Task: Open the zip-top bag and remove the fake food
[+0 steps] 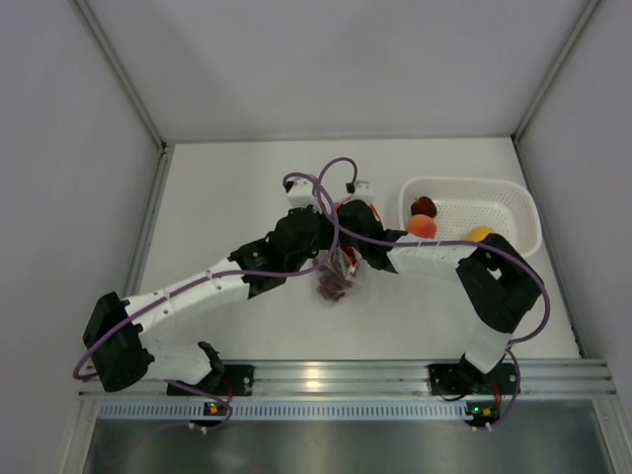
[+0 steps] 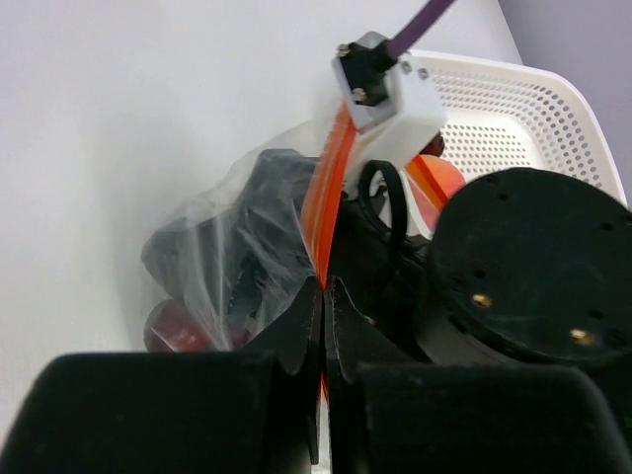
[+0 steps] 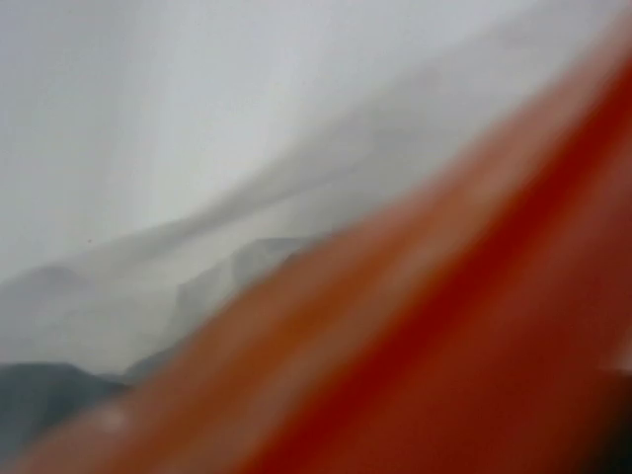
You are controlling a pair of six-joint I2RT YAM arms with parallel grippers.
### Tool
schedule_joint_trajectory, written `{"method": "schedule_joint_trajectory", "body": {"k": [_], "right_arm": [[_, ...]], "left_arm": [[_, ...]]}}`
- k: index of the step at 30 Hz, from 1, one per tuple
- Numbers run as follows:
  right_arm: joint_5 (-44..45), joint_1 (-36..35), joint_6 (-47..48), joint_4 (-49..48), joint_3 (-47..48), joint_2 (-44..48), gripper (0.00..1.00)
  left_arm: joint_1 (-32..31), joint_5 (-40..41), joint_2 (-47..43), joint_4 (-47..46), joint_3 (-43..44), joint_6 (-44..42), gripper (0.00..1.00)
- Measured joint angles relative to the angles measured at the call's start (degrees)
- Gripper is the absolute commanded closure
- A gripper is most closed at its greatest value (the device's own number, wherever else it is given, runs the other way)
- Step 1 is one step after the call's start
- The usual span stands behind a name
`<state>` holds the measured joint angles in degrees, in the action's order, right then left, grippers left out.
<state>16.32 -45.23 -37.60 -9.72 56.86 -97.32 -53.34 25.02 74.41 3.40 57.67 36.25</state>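
The clear zip-top bag hangs just above the table between both arms, with a dark grape bunch of fake food inside. My left gripper is shut on the bag's orange zip strip. A dark red piece shows through the plastic. My right gripper is pressed against the bag's mouth; its fingers are hidden. The right wrist view is filled by the blurred orange strip and plastic film.
A white perforated basket stands at the right. It holds an orange-red peach, an orange-yellow fruit and a dark red piece. Purple cables loop above the grippers. Walls border the table.
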Motion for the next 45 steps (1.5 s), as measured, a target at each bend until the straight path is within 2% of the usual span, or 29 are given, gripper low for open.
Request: {"method": "schedule_joint_trajectory", "body": {"k": [6, 13, 21, 32, 36, 40, 45], "right_arm": [[-1.7, 0.09, 2.47, -4.52, 1.44, -6.95, 0.59], [-5.99, 0.31, 4.13, -6.4, 3.19, -10.36, 0.55], [-11.93, 0.24, 4.61, -9.55, -1.29, -7.91, 0.6], [-15.78, -0.72, 4.46, -9.05, -4.83, -2.8, 0.57], [-16.2, -3.1, 4.85, -8.96, -4.31, -2.95, 0.51], [-16.26, -5.22, 5.05, -8.07, 0.26, -6.29, 0.42], [-14.38, -6.21, 5.42, -6.91, 4.11, -10.47, 0.37]], "left_arm": [[0.63, 0.59, -0.02, -0.04, -1.84, 0.04, 1.0], [2.4, 0.94, -1.68, 0.76, -4.57, -0.04, 1.0], [3.3, 0.76, -5.6, 2.23, -4.87, -1.99, 1.0], [3.32, -6.38, -6.45, 4.07, -2.01, -3.56, 1.0], [3.34, -6.99, -6.67, 4.57, -1.99, -3.21, 1.0], [3.45, -6.58, -6.67, 4.85, -1.99, -2.89, 1.0], [4.04, -3.85, -7.23, 5.73, -2.67, -2.21, 1.0]]}}
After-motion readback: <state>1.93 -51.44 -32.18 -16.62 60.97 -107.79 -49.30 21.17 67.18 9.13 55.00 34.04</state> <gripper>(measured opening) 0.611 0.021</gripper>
